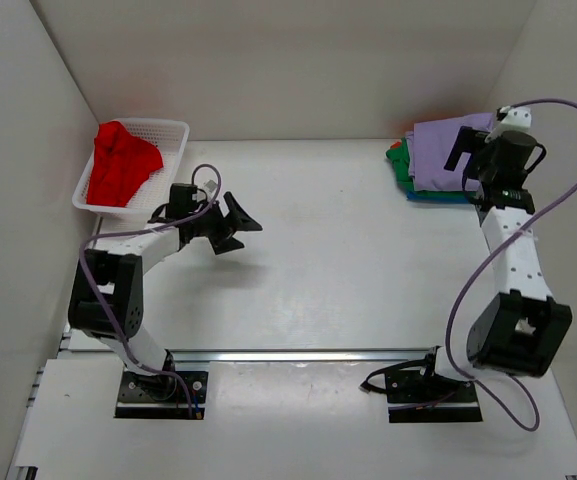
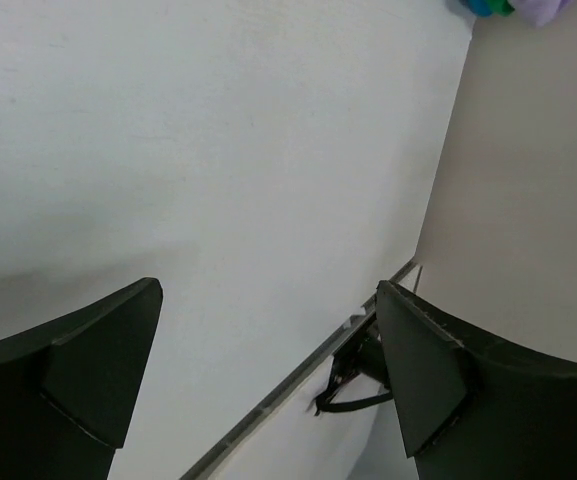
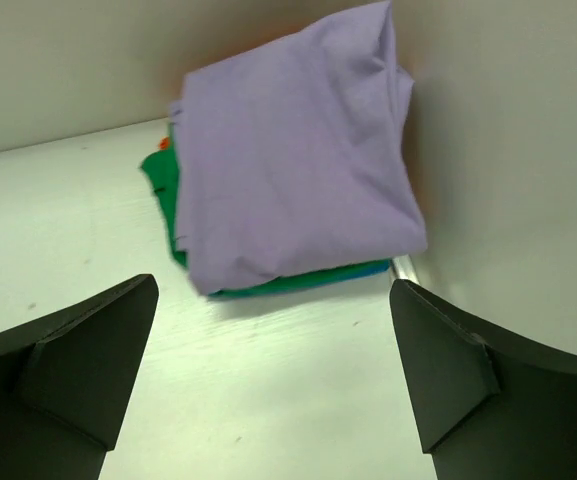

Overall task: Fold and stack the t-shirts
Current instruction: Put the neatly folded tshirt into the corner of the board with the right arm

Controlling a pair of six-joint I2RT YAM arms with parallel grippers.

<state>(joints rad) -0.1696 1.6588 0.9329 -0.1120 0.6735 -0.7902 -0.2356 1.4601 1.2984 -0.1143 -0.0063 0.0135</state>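
While a red shirt (image 1: 120, 165) lay in the basket (image 1: 175, 128), my left gripper (image 2: 268, 300) and right gripper (image 3: 273, 288) gaped wide and empty, the right near the shirt stack (image 3: 288, 160).

The purple shirt (image 3: 298, 160) sits on top of the pile and covers most of the shirts under it. Only an edge of the green shirt (image 3: 163, 185), a thin strip of the blue shirt (image 3: 368, 268) and a tiny spot of the orange shirt (image 3: 165, 143) peek out.

From above, the right gripper (image 1: 466, 165) blocks part of the purple shirt.

The left wrist picture cuts the pile off at the top corner.

The red shirt (image 1: 120, 165) is bunched up in the basket (image 1: 173, 130), so I can't make out its sleeves.
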